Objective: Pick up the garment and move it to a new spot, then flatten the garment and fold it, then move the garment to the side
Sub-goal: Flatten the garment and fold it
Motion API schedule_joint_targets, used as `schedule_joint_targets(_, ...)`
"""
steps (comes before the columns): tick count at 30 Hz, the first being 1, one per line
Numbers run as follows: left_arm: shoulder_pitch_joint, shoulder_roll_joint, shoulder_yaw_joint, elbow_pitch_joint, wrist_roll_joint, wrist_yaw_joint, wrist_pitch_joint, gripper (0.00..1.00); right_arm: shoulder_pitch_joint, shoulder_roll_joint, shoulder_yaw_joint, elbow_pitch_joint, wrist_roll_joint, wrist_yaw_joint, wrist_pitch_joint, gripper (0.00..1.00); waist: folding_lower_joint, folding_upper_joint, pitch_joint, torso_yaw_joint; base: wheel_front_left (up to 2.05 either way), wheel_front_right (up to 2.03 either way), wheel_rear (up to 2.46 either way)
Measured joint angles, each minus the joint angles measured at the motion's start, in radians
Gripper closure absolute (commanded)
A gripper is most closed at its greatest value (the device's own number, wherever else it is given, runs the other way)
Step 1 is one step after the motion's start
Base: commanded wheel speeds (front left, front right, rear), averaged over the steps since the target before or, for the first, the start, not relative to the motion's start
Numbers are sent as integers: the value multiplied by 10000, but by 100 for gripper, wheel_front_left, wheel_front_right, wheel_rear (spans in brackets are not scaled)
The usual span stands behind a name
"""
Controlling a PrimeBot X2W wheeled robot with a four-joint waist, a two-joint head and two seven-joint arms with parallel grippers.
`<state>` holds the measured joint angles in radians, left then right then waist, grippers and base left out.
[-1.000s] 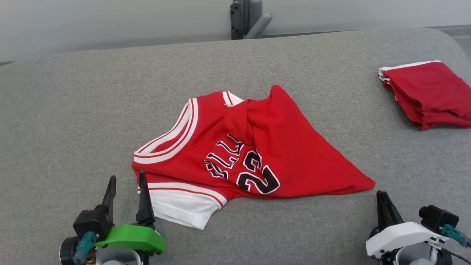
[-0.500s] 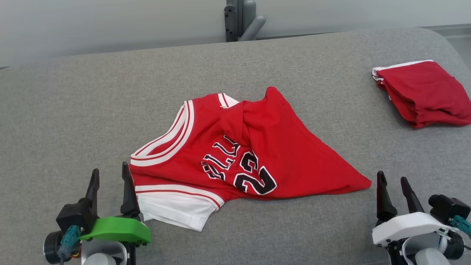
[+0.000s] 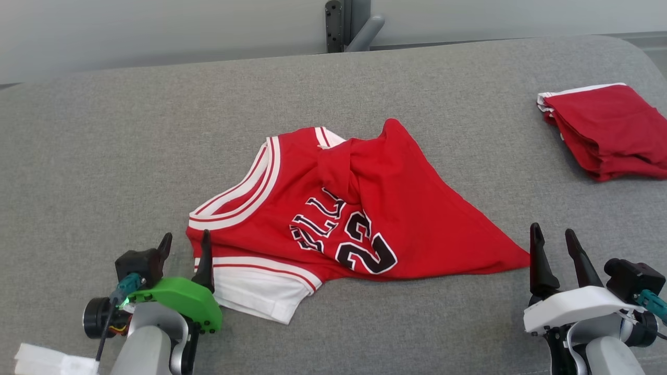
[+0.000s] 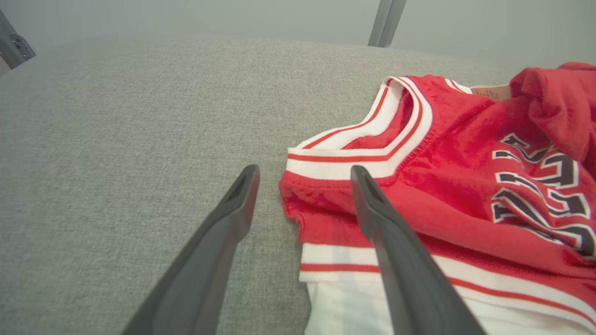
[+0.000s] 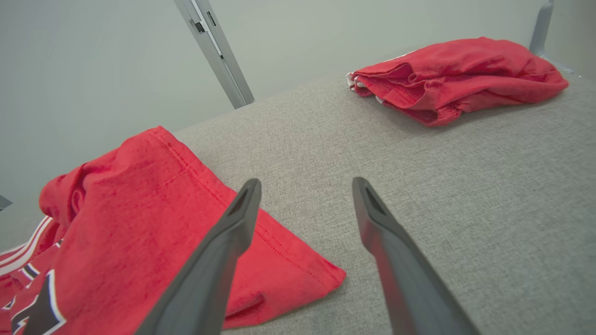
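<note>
**Garment (image 3: 359, 208) rumpled at centre frame, nothing gripped**

It is a red jersey with white trim and a black number, lying crumpled in the middle of the grey bench (image 3: 104, 146). My left gripper (image 3: 186, 237) sits at lower left with its fingers spread. In my left wrist view the garment's near corner lies between them, but I cannot tell whether they touch it. My right gripper (image 3: 551, 229) sits at lower right, fingers apart and empty, just beside the pointed red hem corner. A folded red cloth (image 3: 604, 130) rests at upper right, well apart.
</note>
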<state>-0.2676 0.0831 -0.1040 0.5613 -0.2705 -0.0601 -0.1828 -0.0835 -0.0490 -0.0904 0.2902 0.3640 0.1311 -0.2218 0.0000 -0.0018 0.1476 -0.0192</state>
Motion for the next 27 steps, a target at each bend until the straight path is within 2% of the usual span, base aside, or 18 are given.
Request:
schedule_joint_targets(9, -1646, 247, -295, 2213, -217, -382, 1022, 0, -161, -2, 63, -111, -69, 0, 15, 0, 0, 0, 371, -241, 0, 0, 0)
schedule_joint_targets(10, -1750, 245, -334, 2428, -295, -433, 1174, 4, -171, 0, 59, -117, -69, 0, 15, 0, 0, 0, 412, -266, 0, 0, 0)
schedule_joint_targets(12, -1938, 263, -391, 2744, -322, -462, 1214, 64, -198, -2, 61, -125, -69, 0, 13, 0, 0, 0, 488, -310, 0, 0, 0)
schedule_joint_targets(13, -2059, 286, -435, 2867, -326, -483, 1212, 100, -218, 0, 67, -138, -69, 0, 13, 0, 0, 0, 524, -330, 0, 0, 0)
schedule_joint_targets(15, -2246, 307, -506, 3039, -353, -539, 1051, 100, -246, -2, 61, -150, -69, 0, 4, 0, 0, 0, 597, -362, 0, 0, 0)
schedule_joint_targets(21, -2905, 320, -558, 3093, -238, -451, -293, 100, -313, -2, 2, -196, -88, 0, -73, 0, 0, 0, 799, -349, 0, 0, 0)
schedule_joint_targets(27, -3630, 401, -721, 2688, 198, -284, -740, 100, -477, 0, 52, -242, -138, 0, -102, 0, 0, 0, 1004, -299, 0, 0, 0)
